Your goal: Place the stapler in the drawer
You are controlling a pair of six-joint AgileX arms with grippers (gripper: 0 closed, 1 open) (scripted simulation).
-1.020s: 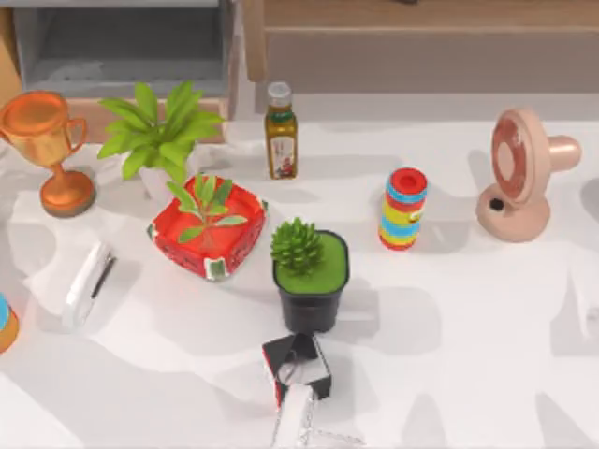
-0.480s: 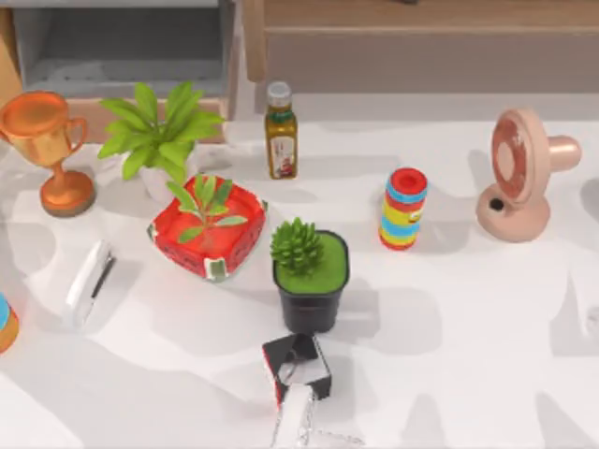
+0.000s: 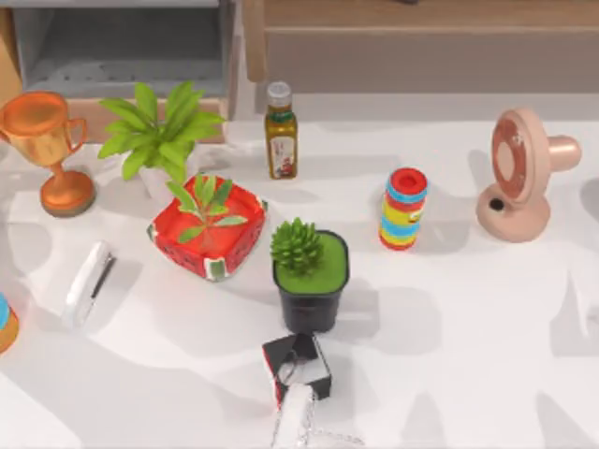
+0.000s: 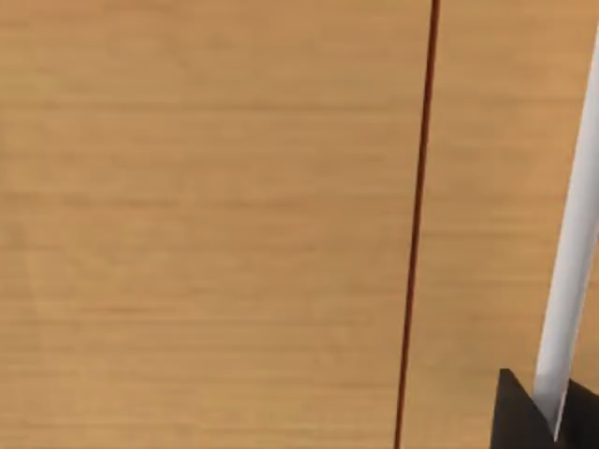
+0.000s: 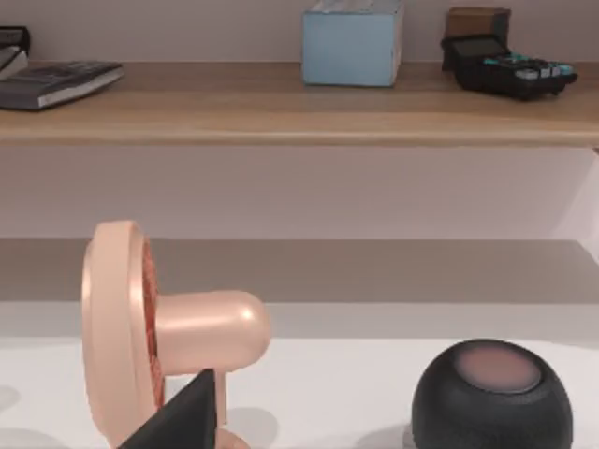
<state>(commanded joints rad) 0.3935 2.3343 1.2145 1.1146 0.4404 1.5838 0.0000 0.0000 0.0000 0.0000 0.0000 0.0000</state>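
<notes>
Our left pincer (image 4: 520, 419) sits close against a tan wooden panel (image 4: 206, 224) crossed by one dark seam; we cannot tell how far it is open or whether it holds anything. From above, the white stapler (image 3: 88, 283) lies flat on the table (image 3: 468, 318) at its left side, just in front of the copper trophy (image 3: 45, 150) and outside the open drawer (image 3: 131, 47) at the back left. Our right pincer (image 5: 182, 421) faces the pink fan (image 5: 122, 327), which stands close ahead of it, with a dark round speaker (image 5: 491, 393) beside the fan and a wooden shelf (image 5: 281, 117) beyond. How wide this pincer stands we cannot tell either.
</notes>
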